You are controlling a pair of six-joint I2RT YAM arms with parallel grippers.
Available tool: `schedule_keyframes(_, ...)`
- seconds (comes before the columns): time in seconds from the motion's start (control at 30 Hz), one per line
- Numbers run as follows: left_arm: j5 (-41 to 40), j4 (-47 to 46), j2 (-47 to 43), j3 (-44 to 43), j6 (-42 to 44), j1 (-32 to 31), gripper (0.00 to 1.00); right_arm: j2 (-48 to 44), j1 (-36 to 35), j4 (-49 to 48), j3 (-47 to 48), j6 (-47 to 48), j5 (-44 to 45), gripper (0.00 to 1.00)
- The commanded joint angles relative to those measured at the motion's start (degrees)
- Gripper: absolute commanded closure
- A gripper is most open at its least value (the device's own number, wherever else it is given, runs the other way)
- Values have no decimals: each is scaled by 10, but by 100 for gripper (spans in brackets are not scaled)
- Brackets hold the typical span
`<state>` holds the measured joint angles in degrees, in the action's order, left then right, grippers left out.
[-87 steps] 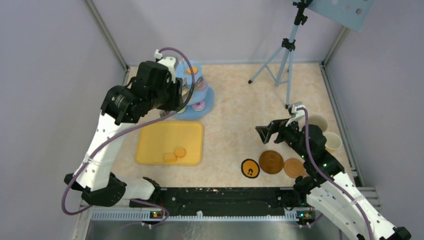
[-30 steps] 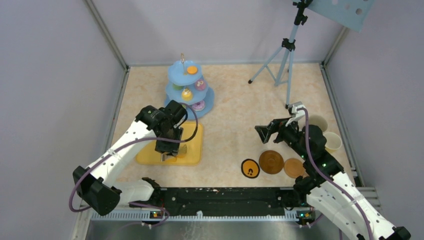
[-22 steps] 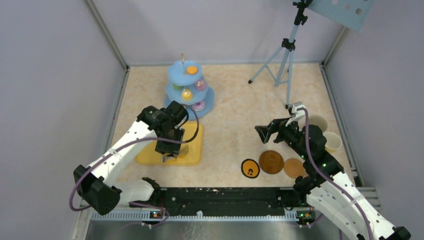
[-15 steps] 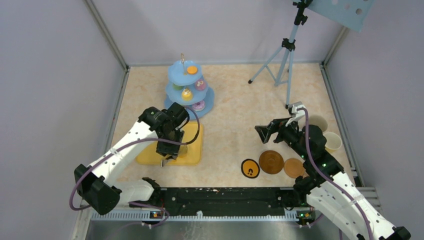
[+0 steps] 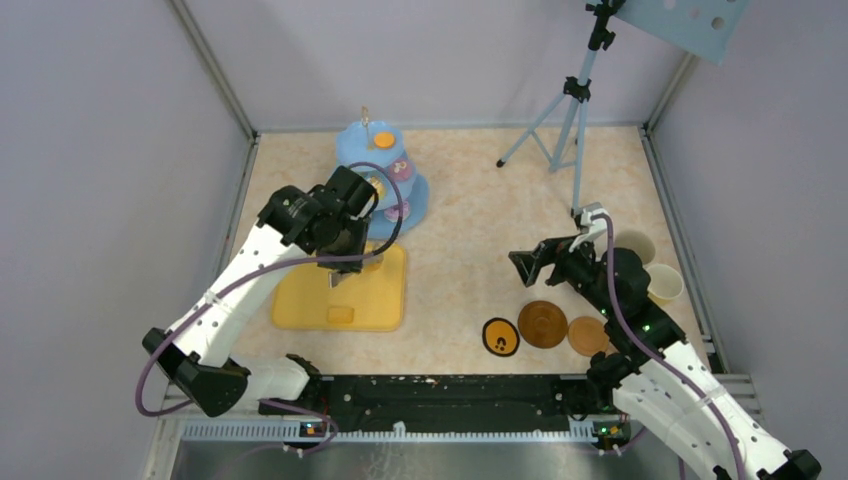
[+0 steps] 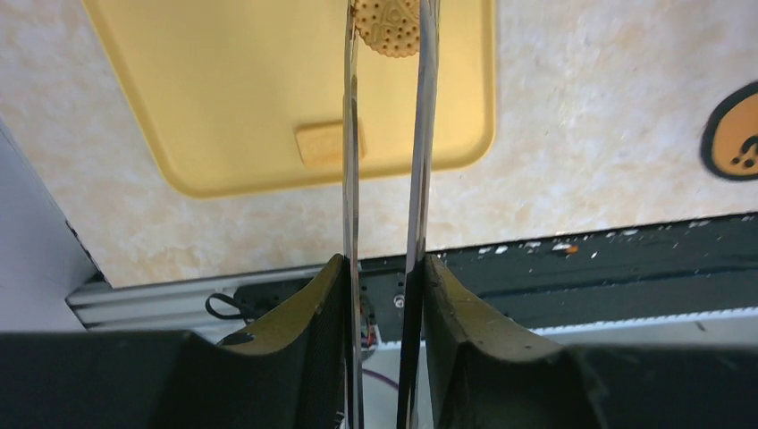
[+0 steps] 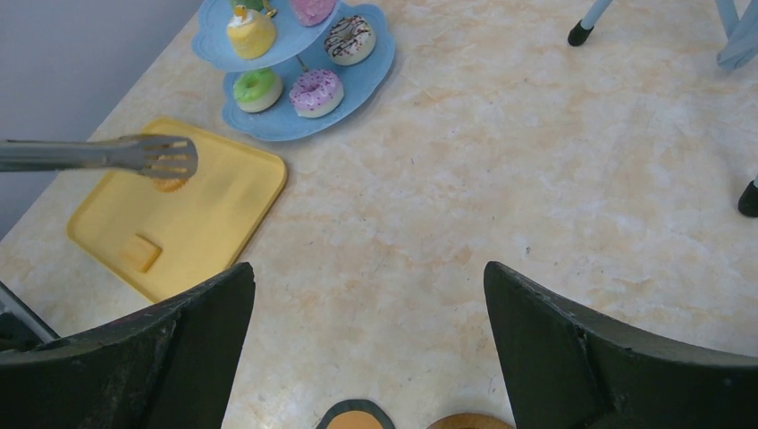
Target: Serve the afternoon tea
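On the left gripper (image 6: 384, 268): both sides pressed together against the two blades of the metal tongs (image 6: 420, 134), with no pastry in the claw itself. Far out ahead of that claw, at the tong tips: a round orange biscuit (image 6: 386, 22), pinched edge to edge and seemingly clear of the yellow tray (image 6: 179, 89) underneath. Lower down, beneath the blades: a small rectangular yellow pastry (image 6: 320, 143), lying flat on the tray. Ahead of the claw, on the side toward the tips: the light-blue stand (image 5: 415, 200), with pastries on its tiers.

On the right gripper (image 7: 366, 268): spread wide, holding nothing, well apart from the tray. Just under it and back toward its arm: the brown coasters (image 5: 543, 323). Off to its right: the mugs (image 5: 635, 245).

As for the biscuit: probably light, stiff moulded plastic with a dotted face, so little fear of crushing. Likely smooth at the rim, though, and held only by two thin springy blades at long reach. Probably prone to pivoting or popping out if squeezed off-centre or swung fast. Best taken across the full width, tips seated past the middle of the disc, flat face level. Worth a steady squeeze and a slow carry to a free spot on a tier, loosening only once resting there.
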<state>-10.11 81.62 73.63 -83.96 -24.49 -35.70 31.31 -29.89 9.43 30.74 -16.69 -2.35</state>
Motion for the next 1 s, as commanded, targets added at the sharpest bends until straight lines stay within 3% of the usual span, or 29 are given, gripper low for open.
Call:
schedule_keyframes(0.0, -46, -6, 16, -78, -9, -2, 68, 3, -4, -19, 9, -3, -3, 3)
schedule_keyframes(0.23, -151, -50, 20, -244, 4, -1, 68, 4, -4, -19, 12, -3, -4, 3)
schedule_keyframes(0.47, -219, -117, 74, -330, 57, 10, 67, 4, -3, -12, 19, -1, -5, 3)
schedule_keyframes(0.67, -248, -150, 98, -330, 101, 43, 66, -4, -4, -1, 18, -2, 5, 3)
schedule_keyframes(0.97, -169, -259, 117, -271, 121, 99, 66, 11, -4, -4, 23, -1, 3, 3)
